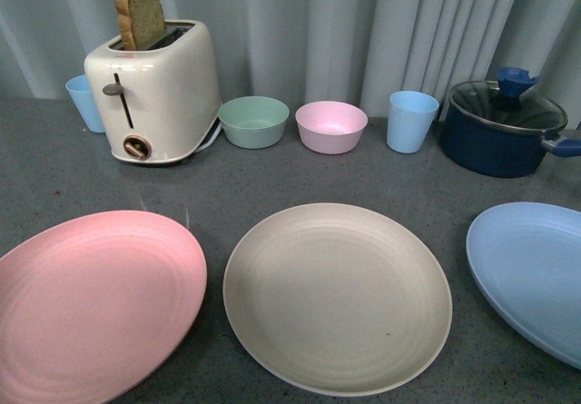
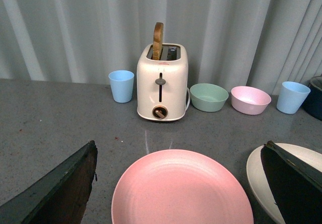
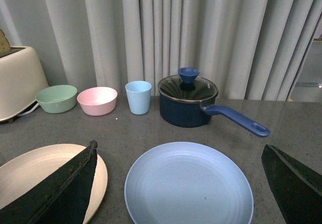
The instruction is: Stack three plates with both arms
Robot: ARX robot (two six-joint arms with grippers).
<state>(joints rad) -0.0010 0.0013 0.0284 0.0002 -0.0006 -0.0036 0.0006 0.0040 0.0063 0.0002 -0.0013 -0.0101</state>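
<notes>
**Front view.** Neither gripper shows here. The pink plate (image 1: 95, 300), beige plate (image 1: 338, 295) and blue plate (image 1: 536, 272) lie flat in a row on the table (image 1: 272, 182). They are apart from one another and none rests on another, so I judge the stacking not yet begun. The spread looks deliberate. Each outer plate sits on one arm's side, and the beige one in the middle is the likely base. The toaster (image 1: 154, 91), green bowl (image 1: 253, 121), pink bowl (image 1: 331, 126), cup (image 1: 411, 121) and pot (image 1: 504, 127) stand at the back, well apart from the plates.

**Left wrist view.** The left gripper (image 2: 180, 146) is spread wide and has hold of nothing. The pink plate (image 2: 181, 194) lies below it, centred between the two dark fingers (image 2: 60, 189), and neither finger touches it. The beige plate (image 2: 255, 176) lies just outside the other finger and is partly hidden by it. The gripper seems lined up over this plate as its own pick. A flat plate offers only its rim to pinch, so the gripper probably has to come in at the edge.

**Right wrist view.** The right gripper (image 3: 178, 146) is likewise wide open and empty. The blue plate (image 3: 188, 189) lies below and between its fingers (image 3: 294, 183), untouched. The beige plate (image 3: 30, 168) lies just beyond one finger, on the side where I judge the blue plate must go. The pot stands just past the blue plate, and its handle reaches toward the other finger. That handle could be clipped on a careless approach.
</notes>
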